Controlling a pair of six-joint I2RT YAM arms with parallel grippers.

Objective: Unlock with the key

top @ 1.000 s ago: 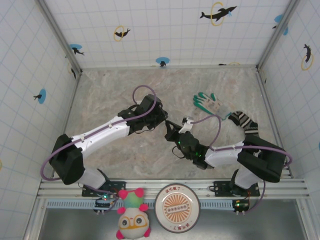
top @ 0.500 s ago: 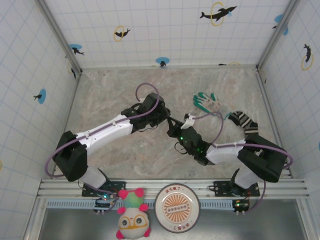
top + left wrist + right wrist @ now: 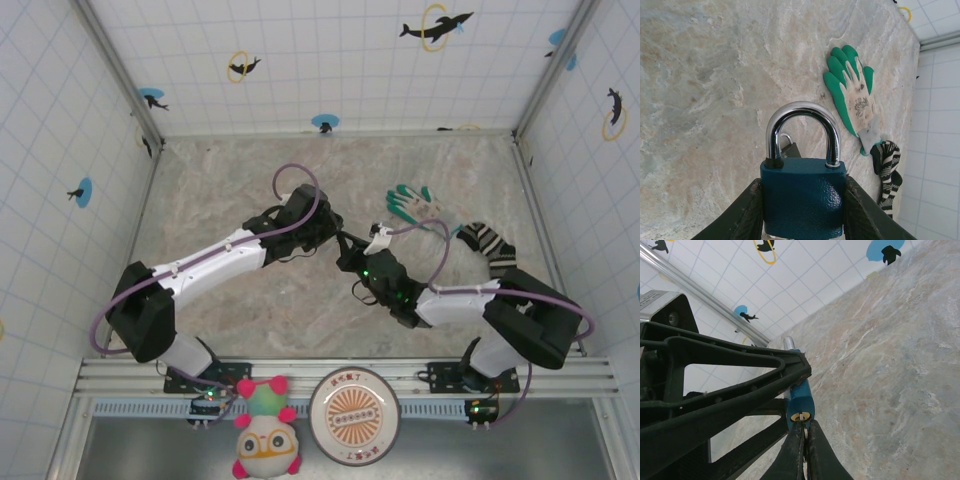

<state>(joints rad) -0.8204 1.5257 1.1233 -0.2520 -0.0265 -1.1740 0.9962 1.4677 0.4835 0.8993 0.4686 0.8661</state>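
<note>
A small blue padlock (image 3: 802, 200) with a silver shackle (image 3: 802, 125) sits upright between my left gripper's (image 3: 802, 212) dark fingers (image 3: 747, 217), which are shut on its two sides. From the right wrist view, the lock (image 3: 801, 392) turns its brass keyhole (image 3: 800, 416) toward my right gripper (image 3: 804, 429). That gripper is shut, its tips pressed right up to the keyhole. A thin silver sliver of the key (image 3: 802, 417) runs from between the tips into the keyhole; the key's head is hidden by the fingers. In the top view the two grippers (image 3: 330, 235) (image 3: 348, 252) meet mid-table.
A green and white glove (image 3: 420, 205) and a black-and-white striped sock (image 3: 487, 243) lie to the right of the grippers. A dark piece with a small metal ring (image 3: 789, 147) shows behind the shackle. Tiled walls (image 3: 60, 150) enclose the marble table (image 3: 220, 190).
Both arms shifted slightly up and to the right, and my right gripper closed in on the left gripper. Neither grip has changed.
</note>
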